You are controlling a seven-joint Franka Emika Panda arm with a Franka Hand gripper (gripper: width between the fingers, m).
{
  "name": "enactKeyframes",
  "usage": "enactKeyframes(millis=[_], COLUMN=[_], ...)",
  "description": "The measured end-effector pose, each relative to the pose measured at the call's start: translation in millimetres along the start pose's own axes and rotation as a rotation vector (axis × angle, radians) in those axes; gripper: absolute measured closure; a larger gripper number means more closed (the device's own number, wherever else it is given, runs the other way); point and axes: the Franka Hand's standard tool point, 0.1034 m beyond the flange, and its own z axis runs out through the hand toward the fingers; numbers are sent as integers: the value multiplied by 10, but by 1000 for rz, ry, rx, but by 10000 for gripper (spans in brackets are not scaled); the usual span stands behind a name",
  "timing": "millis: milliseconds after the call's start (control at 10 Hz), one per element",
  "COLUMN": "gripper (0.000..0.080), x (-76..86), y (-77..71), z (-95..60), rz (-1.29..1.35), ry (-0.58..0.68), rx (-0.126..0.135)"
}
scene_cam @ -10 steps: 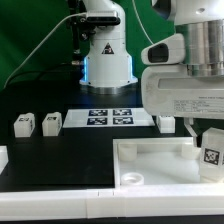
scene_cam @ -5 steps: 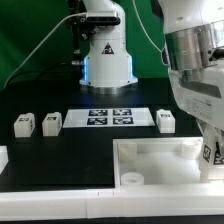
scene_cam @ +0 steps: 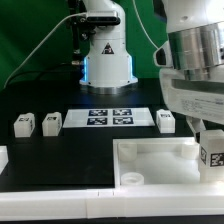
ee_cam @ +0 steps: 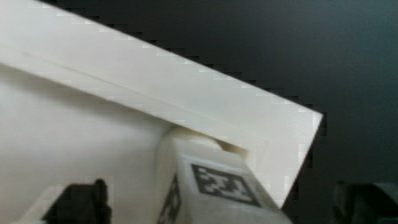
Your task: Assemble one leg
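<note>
Right, the relation that counts: the leg [scene_cam: 212, 155] is directly under the gripper [scene_cam: 208, 136], long axis upright and in line w/ the hand's own axis; no sideways reach to make, so I reckon any coming move is straight down or a twist abt that axis. It stands at the near corner of the tabletop [scene_cam: 150, 146], on the exterior view's right; the wrist cam agrees, w/ the leg [ee_cam: 217, 185] close against the corner rim of the tabletop [ee_cam: 107, 130], tag toward the lens. The fingers [ee_cam: 80, 203] stand one on each side of it, w/ dark gaps showing betw them and the plastic (that pic is blurred, mind); the jaws aren't clamped on the leg, just open round it. Whether its lower end is in a socket is hidden. The other legs [scene_cam: 22, 125] are well apart from the hand, beside the marker board [scene_cam: 110, 118]; not in play.
</note>
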Motion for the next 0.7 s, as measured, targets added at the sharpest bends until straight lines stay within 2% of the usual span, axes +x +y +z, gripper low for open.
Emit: enactKeyframes(millis=[200, 300, 600, 700], gripper=[152, 152, 151, 151], x=[-98, -88, -91, -30], y=[-84, -82, -19, 32], z=[-38, -34, -7, -6], rz=[-331, -422, -688, -846], ry=[25, 24, 1, -15], rx=[-60, -58, -76, -86])
